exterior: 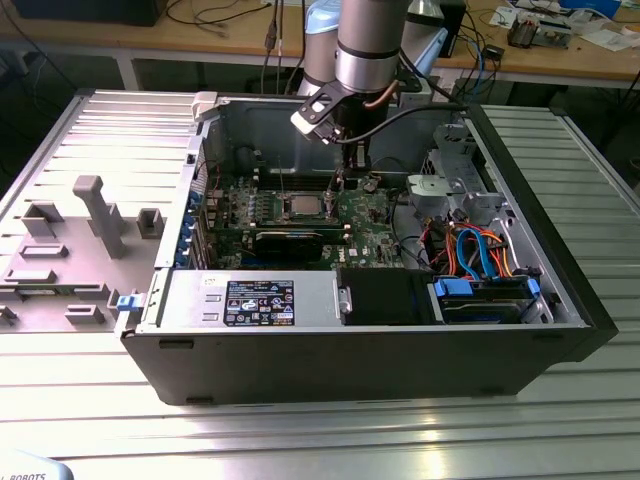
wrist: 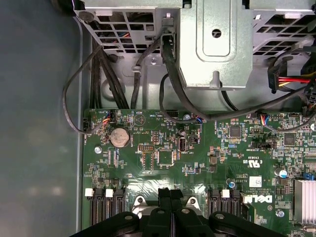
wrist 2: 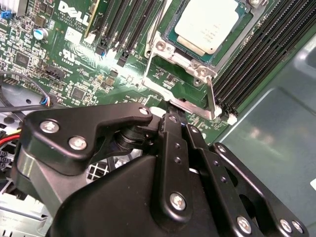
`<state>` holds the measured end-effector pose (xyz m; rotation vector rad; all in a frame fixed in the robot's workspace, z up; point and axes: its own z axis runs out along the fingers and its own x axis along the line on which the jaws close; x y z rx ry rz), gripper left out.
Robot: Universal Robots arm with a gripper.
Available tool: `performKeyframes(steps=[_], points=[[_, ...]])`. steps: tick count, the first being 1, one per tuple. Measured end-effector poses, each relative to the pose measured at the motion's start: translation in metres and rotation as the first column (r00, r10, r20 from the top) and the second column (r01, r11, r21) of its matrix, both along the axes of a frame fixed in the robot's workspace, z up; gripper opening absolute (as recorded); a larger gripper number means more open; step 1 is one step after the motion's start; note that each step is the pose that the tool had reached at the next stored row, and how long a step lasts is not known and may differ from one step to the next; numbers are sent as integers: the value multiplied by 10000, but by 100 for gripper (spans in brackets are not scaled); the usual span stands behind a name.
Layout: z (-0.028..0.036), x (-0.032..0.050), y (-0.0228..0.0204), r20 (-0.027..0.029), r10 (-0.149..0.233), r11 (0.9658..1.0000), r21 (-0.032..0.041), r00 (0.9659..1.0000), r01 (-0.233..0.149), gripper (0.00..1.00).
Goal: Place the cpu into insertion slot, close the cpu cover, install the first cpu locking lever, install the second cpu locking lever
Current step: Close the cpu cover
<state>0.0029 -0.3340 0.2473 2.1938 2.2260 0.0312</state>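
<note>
Along the near wall of the open dark-grey metal computer case (exterior: 350, 362), which lies on a ribbed metal table (exterior: 300, 435), sit a long silver box with a printed label (exterior: 250, 300) and, toward the exterior view's right corner, blue-handled drive carriers (exterior: 482, 290). Behind them lies the green circuit board (exterior: 372, 236), and near its middle sits the cpu, a small flat square chip with a silvery-grey top (exterior: 303, 207). In the second wrist view the chip (wrist 2: 207, 24) lies seated inside the insertion slot, a square socket with a silver metal rim (wrist 2: 162, 45). The cpu cover, a thin silver frame plate with a square cut-out (wrist 2: 211, 96), stands raised off the socket, the board showing through its opening. The black gripper (wrist 2: 169, 105) hangs over the board's far edge, its fingers drawn together with no gap, tips touching the cover's free edge; whether they pinch it I cannot tell. Rows of long black memory slots (wrist 2: 256, 54) flank the socket.
</note>
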Motion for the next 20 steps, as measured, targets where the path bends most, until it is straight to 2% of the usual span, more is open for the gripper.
performKeyframes(steps=[16,20], points=[[0,-70,0,-1,1,10000,1,10000,-1,11],[6,-92,-1,-49,1,10000,2,10000,-1,11]])
